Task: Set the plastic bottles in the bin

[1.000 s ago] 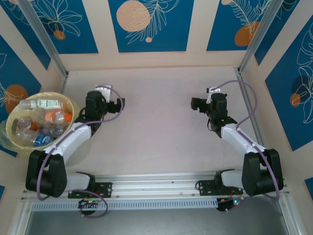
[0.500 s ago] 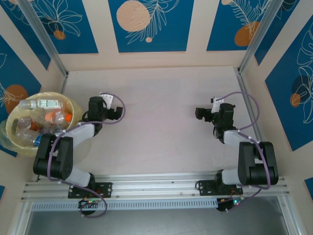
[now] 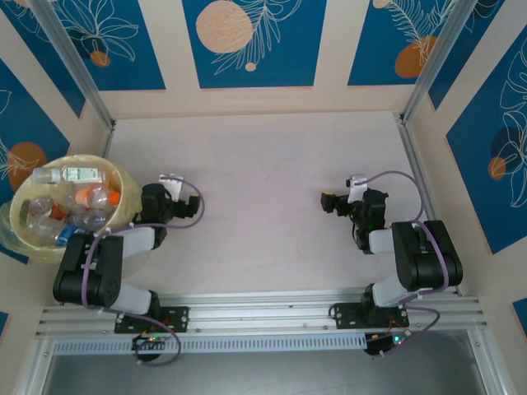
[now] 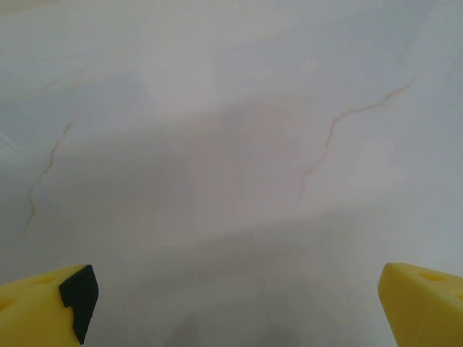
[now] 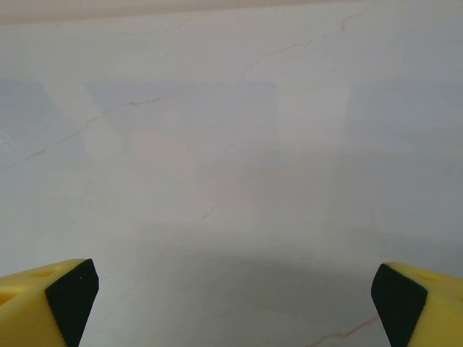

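Arms since a second ago: both have folded back toward their bases, and each wrist now sits closer to the near edge.
Bin: the bin (image 3: pixel 99 163) stands at the far left of the top view, just beside the left arm, where it stood before.
Contents: the plastic bottles (image 3: pixel 70 212) lie heaped inside it. One with a white label and white cap (image 3: pixel 72 174) lies across the top, with orange-labelled (image 3: pixel 95 197) and blue-labelled (image 3: pixel 70 235) ones below.
Left gripper: the left gripper (image 3: pixel 191 205) has its jaws spread wide and holds nothing. It is low over bare table.
Right gripper: the right gripper (image 3: pixel 328 202) is likewise spread wide, with nothing between its jaws.
Table: the table (image 3: pixel 263 156) is pale and smooth, with thin brownish veins like marble and a soft sheen.
Room: blue wall panels (image 3: pixel 247 41) carry orange discs and white leaf outlines, set between cream strips.
Rail: a ribbed metal rail (image 3: pixel 263 306) runs along the near edge under both bases.
Materials: the bin is pale yellow translucent plastic, round and wide. The bottles are clear and some are crumpled. The fingers (image 4: pixel 36 303) are yellow with black pads.
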{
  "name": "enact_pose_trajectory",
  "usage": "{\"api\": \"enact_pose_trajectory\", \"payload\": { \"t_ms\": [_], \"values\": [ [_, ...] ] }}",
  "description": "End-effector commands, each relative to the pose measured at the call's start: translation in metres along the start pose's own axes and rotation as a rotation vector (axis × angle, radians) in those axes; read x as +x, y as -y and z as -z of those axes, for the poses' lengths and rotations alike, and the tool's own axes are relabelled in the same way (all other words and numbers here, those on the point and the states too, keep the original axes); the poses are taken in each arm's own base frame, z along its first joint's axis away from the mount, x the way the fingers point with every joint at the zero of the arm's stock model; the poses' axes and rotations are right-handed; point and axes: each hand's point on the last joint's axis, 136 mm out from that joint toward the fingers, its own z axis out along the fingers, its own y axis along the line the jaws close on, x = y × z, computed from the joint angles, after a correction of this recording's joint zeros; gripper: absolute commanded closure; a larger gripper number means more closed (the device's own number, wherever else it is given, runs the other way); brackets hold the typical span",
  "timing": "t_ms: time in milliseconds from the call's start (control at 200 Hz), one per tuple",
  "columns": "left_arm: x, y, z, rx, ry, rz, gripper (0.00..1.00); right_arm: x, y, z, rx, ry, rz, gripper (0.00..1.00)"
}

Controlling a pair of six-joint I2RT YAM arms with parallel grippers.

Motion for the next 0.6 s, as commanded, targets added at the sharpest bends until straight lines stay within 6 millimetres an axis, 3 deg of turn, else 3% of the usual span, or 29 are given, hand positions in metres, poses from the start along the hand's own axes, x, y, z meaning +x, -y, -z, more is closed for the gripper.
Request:
{"api": "enact_pose_trajectory", "payload": {
  "t_ms": [0, 75, 140, 275, 595],
  "values": [
    [-0.016, -0.005, -0.003, 0.035, 0.129, 0.040, 0.00, -0.021, 0.016, -0.012, 0.077, 0.018, -0.008, 0.01],
    [-0.009, -0.010, 0.000, -0.001, 0.171, 0.055, 0.00, -0.022, 0.021, -0.011, 0.050, 0.007, -0.059, 0.01],
    [-0.007, -0.033, -0.003, -0.118, 0.122, 0.114, 0.00, -0.021, 0.021, -0.013, 0.074, 0.000, -0.044, 0.01],
    [-0.003, -0.045, 0.000, -0.250, 0.121, 0.122, 0.00, -0.022, 0.021, -0.013, 0.072, 0.001, -0.045, 0.01],
    [-0.003, -0.045, 0.002, -0.254, 0.122, 0.123, 0.00, -0.022, 0.021, -0.014, 0.066, -0.002, -0.047, 0.01]
  ]
}}
